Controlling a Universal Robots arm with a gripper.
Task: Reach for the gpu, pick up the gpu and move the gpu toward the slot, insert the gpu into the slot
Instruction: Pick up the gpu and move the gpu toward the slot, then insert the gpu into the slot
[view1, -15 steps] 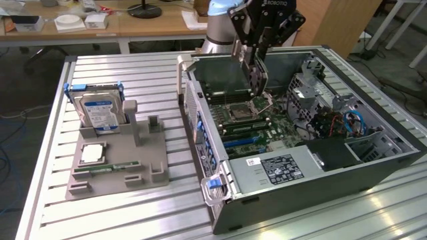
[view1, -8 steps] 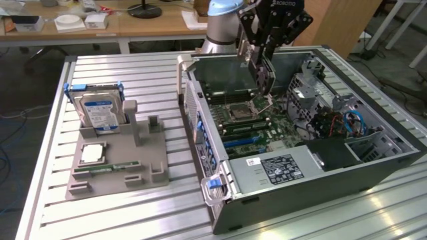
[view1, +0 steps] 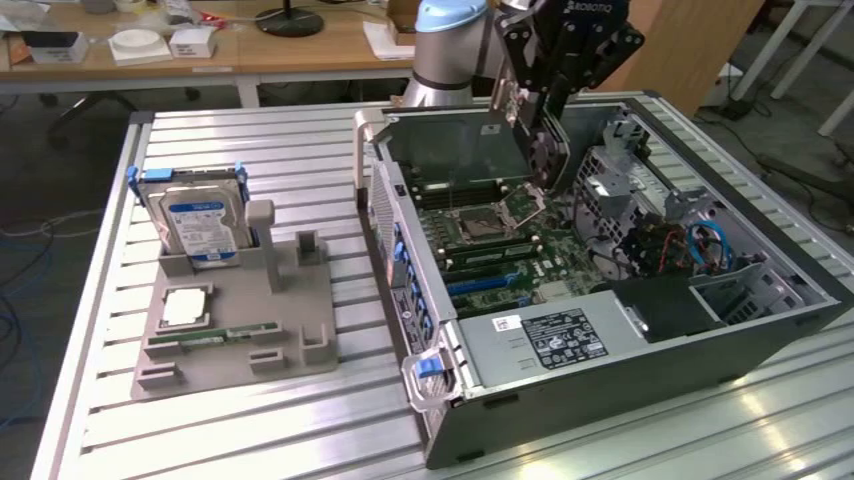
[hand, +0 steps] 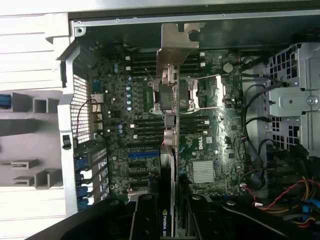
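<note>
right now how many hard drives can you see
1: the hard drive stands upright in the gray holder at the exterior view's left; the computer case may hide others.

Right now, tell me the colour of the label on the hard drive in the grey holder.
The label is blue and white, clearest in the exterior view.

tool (view1: 526, 118) gripping gpu (view1: 447, 146), seemingly above motherboard (view1: 518, 252)

White ROBOTIQ lettering on the black gripper (view1: 530, 115) at the exterior view's upper right, NVIDIA logo on the gpu (hand: 165, 222) edge, Dell logo on the green motherboard (hand: 198, 145), other labels unreadable.
</note>
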